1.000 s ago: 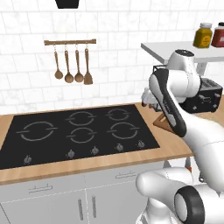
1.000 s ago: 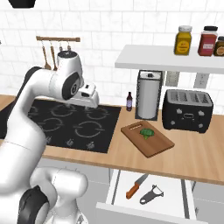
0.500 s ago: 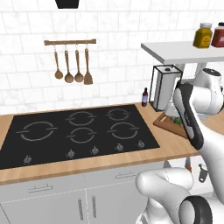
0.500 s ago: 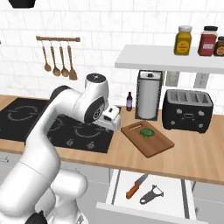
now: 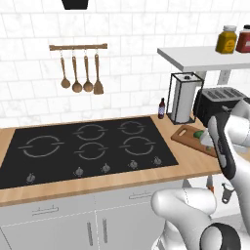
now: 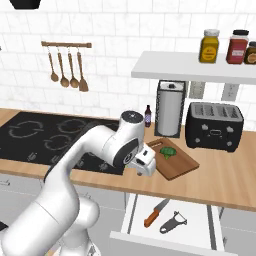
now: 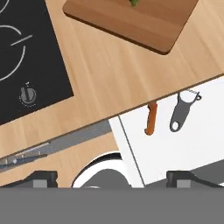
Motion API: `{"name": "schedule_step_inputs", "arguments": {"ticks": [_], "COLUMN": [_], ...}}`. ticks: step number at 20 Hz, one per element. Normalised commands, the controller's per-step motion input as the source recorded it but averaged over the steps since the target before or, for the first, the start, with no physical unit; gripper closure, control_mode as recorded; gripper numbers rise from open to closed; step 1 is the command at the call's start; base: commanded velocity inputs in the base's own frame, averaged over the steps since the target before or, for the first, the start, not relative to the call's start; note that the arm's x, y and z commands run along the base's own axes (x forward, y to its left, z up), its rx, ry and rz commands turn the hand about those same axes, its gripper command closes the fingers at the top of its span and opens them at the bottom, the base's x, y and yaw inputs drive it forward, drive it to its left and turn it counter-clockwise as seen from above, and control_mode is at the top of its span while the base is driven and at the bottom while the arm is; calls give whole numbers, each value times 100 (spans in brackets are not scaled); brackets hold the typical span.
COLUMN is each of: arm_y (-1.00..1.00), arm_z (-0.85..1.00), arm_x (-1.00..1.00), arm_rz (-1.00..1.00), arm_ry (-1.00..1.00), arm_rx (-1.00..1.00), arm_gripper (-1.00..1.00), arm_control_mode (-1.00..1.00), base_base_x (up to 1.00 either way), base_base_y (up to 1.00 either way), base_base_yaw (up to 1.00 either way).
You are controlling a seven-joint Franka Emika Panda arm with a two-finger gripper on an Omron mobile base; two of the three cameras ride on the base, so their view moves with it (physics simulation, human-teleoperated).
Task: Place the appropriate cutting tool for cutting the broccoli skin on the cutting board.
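Note:
The brown cutting board [image 6: 176, 161] lies on the counter right of the stove, with the small green broccoli [image 6: 168, 152] on it. Both also appear at the top of the hand view, board [image 7: 131, 22] and broccoli [image 7: 134, 2]. Below the counter edge, an open white drawer [image 6: 195, 235] holds an orange-handled knife [image 6: 155, 213] and a grey peeler [image 6: 173, 221]. My gripper [image 6: 148, 171] hangs over the counter's front edge, just left of the board and above the drawer. It is open and holds nothing. From the hand camera the knife handle [image 7: 151, 118] and peeler [image 7: 183, 109] lie side by side.
A black cooktop [image 6: 55, 137] fills the counter's left part. Behind the board stand a paper towel holder [image 6: 170, 108], a small dark bottle [image 6: 147, 116] and a black toaster [image 6: 215, 126]. A shelf [image 6: 195, 67] with jars hangs above. Utensils [image 6: 67, 75] hang on the wall.
The arm has swung right, from over the cooktop to the counter's front edge beside the board, and the hand has dropped lower. The gripper stays open.

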Motion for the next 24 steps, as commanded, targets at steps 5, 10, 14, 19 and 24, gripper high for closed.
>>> {"name": "schedule_step_inputs", "arguments": {"ticks": [5, 10, 14, 19, 24], "arm_y": [-37, -45, -63, -37, -20], "arm_z": [-55, -42, -42, -45, -45], "arm_x": [-25, -2, -1, -17, -20], "arm_rz": [-9, -3, 0, 4, 16], "arm_ry": [10, 11, 13, 15, 9], "arm_rx": [0, 0, 0, 1, 0], "arm_gripper": [-100, -100, -100, -100, -100], "arm_control_mode": [-100, -100, -100, -100, -100], "base_base_x": [0, 0, 0, 0, 0], "base_base_y": [0, 0, 0, 0, 0], "base_base_yaw": [0, 0, 0, 0, 0]}}
